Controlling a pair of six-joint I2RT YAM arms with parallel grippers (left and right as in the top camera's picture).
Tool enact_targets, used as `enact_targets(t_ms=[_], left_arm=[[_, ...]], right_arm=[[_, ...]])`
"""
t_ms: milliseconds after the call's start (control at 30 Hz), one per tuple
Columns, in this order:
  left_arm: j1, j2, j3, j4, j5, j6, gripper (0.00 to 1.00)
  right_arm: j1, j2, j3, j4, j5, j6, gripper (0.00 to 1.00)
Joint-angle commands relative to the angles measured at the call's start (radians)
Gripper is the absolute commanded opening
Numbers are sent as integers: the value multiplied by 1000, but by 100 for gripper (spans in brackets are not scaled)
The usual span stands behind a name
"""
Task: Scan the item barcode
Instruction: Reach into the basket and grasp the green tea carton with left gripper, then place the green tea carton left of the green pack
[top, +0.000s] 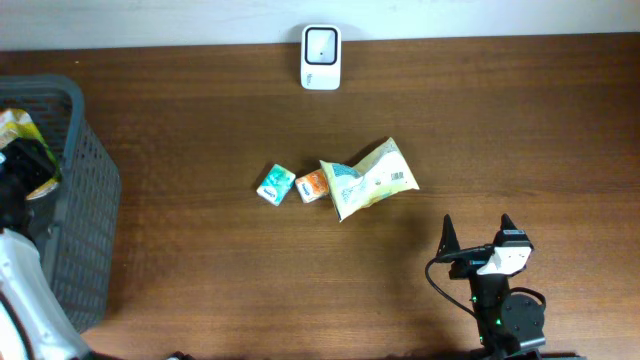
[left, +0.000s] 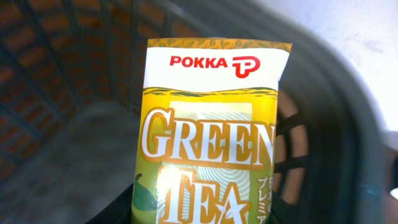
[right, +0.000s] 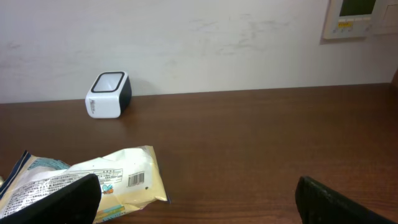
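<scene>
While the tea carton (left: 214, 137) sits right before our left gripper (top: 28, 158) in the basket (top: 95, 190), grip impossible to tell, our right gripper (top: 477, 232) hangs spread wide, and we judge nothing scanned yet at the scanner (top: 321, 44) far ahead.

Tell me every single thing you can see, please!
table: one, brown wood, under everything
scanner: one, white, far middle of the table
snack bag: one, yellow and white, middle of the table, barcode facing up
orange packet: one, orange, touching the bag's left side
teal packet: one, teal, left of the orange one
basket: one, grey, left edge
green tea carton: one, yellow and white, at the basket
left gripper: one, black, closed on the carton
right gripper: one, black, open, empty, near right
</scene>
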Motion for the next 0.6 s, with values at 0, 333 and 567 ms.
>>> enact_targets(t_ms=[0, 333, 567], left_arm=[[-14, -147, 16, 8, -8, -2, 45], [-445, -336, 14, -74, -97, 69, 45], [-868, 93, 13, -221, -256, 69, 52]], right_arm=[[-8, -5, -5, -8, -2, 8, 99], [-8, -5, -5, -8, -2, 8, 99], [-8, -5, -5, -8, -2, 8, 99]])
